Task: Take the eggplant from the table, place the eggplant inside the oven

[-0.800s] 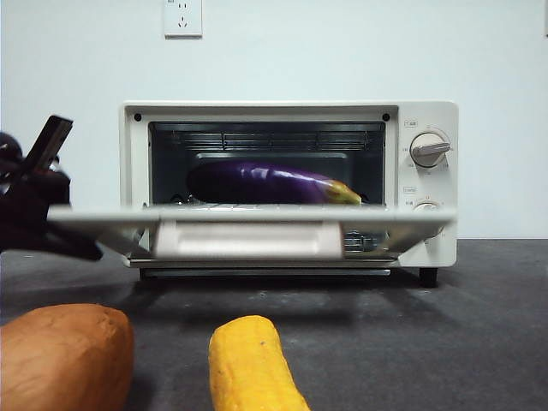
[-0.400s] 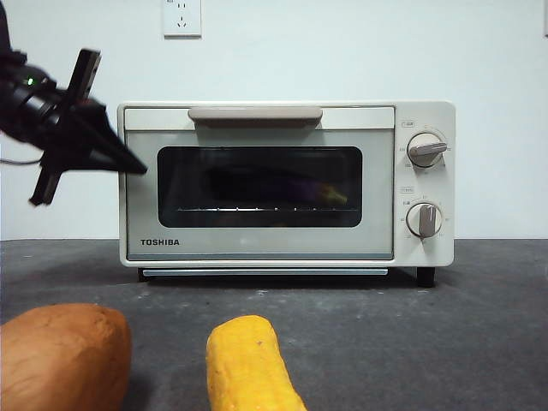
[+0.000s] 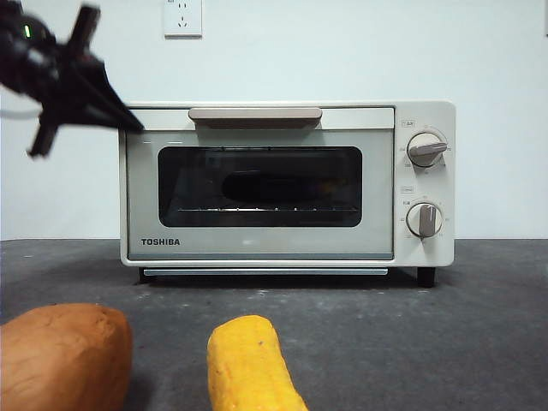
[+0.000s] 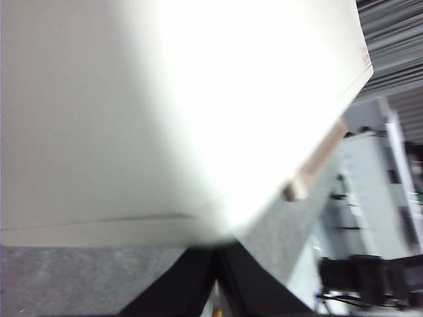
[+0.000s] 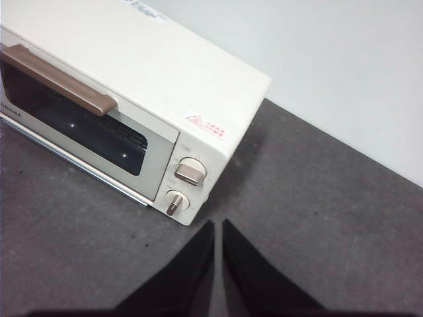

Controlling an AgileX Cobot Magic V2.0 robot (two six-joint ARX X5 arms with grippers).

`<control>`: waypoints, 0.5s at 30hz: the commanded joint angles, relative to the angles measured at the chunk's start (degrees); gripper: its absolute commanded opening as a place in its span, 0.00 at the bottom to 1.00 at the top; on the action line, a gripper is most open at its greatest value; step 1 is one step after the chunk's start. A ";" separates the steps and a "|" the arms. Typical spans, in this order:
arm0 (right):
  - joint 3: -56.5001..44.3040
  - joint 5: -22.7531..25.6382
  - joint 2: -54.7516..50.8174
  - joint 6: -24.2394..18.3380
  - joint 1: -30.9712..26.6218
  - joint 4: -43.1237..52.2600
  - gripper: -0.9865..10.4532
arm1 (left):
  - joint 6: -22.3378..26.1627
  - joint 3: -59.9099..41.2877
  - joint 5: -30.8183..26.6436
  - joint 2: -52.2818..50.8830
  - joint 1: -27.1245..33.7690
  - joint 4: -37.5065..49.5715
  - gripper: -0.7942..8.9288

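so the long glossy purple eggplant [image 3: 282, 187] lies lengthwise inside the cream-white boxy Toshiba oven [image 3: 287, 184], door shut. Left gripper [image 3: 128, 122] sits closed and empty at its upper-left corner; right gripper [image 5: 218, 228] closed, hanging above the bench

eggplant [image 3: 274, 186] inside oven [image 3: 287, 184] (door shut)

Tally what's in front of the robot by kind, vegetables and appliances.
Vegetables: 3, the eggplant dimly visible behind the glass of the closed oven, the sweet potato and corn cob on the table
Appliances: 1, the oven
Total: 4
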 commanded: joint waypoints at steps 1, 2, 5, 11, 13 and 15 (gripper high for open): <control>-2.05 -0.37 0.48 0.85 0.00 3.21 0.09 | 0.37 1.51 -4.68 -4.50 -1.05 -0.17 0.09; -3.10 -0.66 0.48 0.85 -0.37 4.04 0.09 | 0.37 1.51 -6.71 -6.51 -1.44 -0.11 0.09; -6.51 -3.72 0.48 0.85 -2.60 6.84 0.09 | 0.33 1.46 -14.23 -12.37 -3.02 0.28 0.09; -13.42 -16.48 0.42 0.83 -11.63 14.12 0.09 | -1.44 -1.44 -30.75 -23.87 -8.55 5.18 0.09; -16.61 -21.18 0.42 0.83 -14.64 18.69 0.09 | -2.86 -4.66 -33.62 -27.76 -10.40 8.94 0.09; -20.52 -25.18 0.26 0.83 -17.14 24.39 0.09 | -4.26 -9.18 -36.24 -31.80 -12.26 13.33 0.09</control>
